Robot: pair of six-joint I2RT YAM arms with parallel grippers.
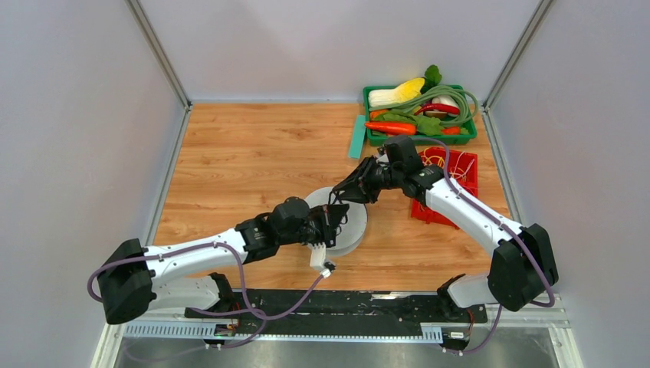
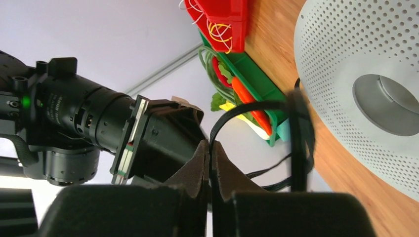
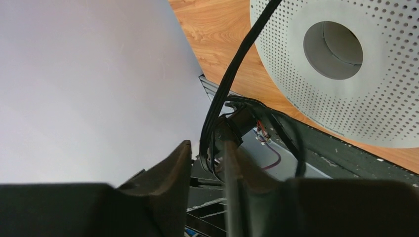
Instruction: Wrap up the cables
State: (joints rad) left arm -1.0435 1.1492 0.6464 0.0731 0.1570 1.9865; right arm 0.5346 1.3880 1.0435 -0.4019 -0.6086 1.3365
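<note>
Your left fingers (image 2: 196,170) clamp the cable (image 2: 245,105); your right fingers (image 3: 174,165) are parted, cable running from their gap toward upper frame centre.

- My left arm (image 1: 192,249) and right arm (image 1: 467,211) have white shells with black joints.
- A purple-grey cable (image 1: 267,316) runs along each.
- My fingers (image 2: 195,170) are matte black wedges.
- One wrist housing (image 2: 84,116) is a black cylinder with white lettering and a green light (image 2: 24,102).

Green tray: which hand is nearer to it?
Right. The right hand is off the front left corner of the green tray; the left hand lies beyond it, farther off.
</note>
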